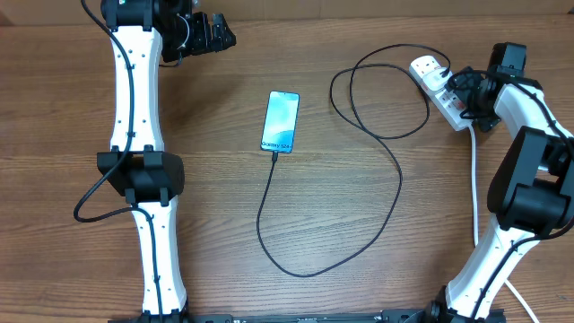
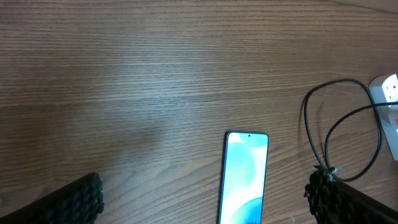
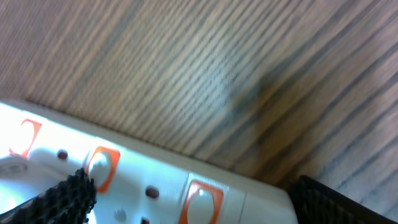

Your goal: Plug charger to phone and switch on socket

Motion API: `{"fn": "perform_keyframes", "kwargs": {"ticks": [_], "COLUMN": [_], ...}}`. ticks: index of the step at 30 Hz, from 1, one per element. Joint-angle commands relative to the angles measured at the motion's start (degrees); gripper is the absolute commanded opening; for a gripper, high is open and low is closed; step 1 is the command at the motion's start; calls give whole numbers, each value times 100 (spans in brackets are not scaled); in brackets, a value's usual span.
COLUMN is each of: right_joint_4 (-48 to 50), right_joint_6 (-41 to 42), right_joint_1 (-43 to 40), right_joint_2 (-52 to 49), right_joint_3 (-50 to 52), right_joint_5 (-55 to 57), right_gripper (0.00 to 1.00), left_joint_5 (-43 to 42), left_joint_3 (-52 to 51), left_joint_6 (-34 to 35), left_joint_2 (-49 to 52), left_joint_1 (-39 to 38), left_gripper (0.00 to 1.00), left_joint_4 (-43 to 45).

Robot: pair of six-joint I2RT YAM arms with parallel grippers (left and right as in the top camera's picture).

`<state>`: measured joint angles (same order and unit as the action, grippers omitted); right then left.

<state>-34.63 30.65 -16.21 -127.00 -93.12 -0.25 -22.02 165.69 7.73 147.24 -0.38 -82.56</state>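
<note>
The phone (image 1: 281, 121) lies face up near the middle of the wooden table (image 1: 215, 197), its blue-teal screen lit and its dark lettering at the short edge nearer the robot. The charger (image 1: 397, 184) meets that same edge with its connector tip, apparently plugged in. From there the thin black cable runs toward the robot, sweeps in a wide loop to the right, and coils once before reaching the socket (image 1: 429, 72) at the far right. Its plug end is visible there beside the right gripper (image 1: 459, 94). In the right wrist view this gripper's fingers (image 3: 59, 199) are spread apart above the white strip and its orange-red switches (image 3: 102, 168), holding nothing. The left gripper (image 1: 220, 34) hangs at the upper left, well apart from the phone, its fingers (image 2: 71, 202) wide open and empty. The socket's thick white cord (image 1: 473, 188) trails toward the robot.
</note>
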Motion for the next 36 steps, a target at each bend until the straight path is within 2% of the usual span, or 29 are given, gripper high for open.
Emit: {"fn": "perform_keyframes", "kwargs": {"ticks": [1, 5, 11, 20, 26, 36], "right_joint_4": [-317, -693, -1547, -3104, -3967, -4577], "right_joint_6": [-66, -68, -70, -68, -39, -26], "right_joint_1": [-17, -188, -417, -258, 391, 1963], "right_joint_2": [59, 719, 2260, 4002, 4854, 5755], "right_joint_3": [0, -111, -114, -107, 15, 442], "right_joint_5": [-350, -345, -286, -42, 402, 520], "right_gripper": [100, 100, 100, 100, 100, 100], "left_joint_5": [-4, -2, 0, 4, 2, 4], "left_joint_3": [55, 55, 55, 55, 55, 55], "left_joint_6": [22, 20, 20, 17, 17, 17], "left_joint_2": [-129, -129, -129, -129, -129, -129], "left_joint_1": [-7, -7, -7, -7, -7, -7], "left_gripper": [100, 100, 100, 100, 100, 100], "left_joint_4": [2, 4, 7, 7, 7, 7]}}
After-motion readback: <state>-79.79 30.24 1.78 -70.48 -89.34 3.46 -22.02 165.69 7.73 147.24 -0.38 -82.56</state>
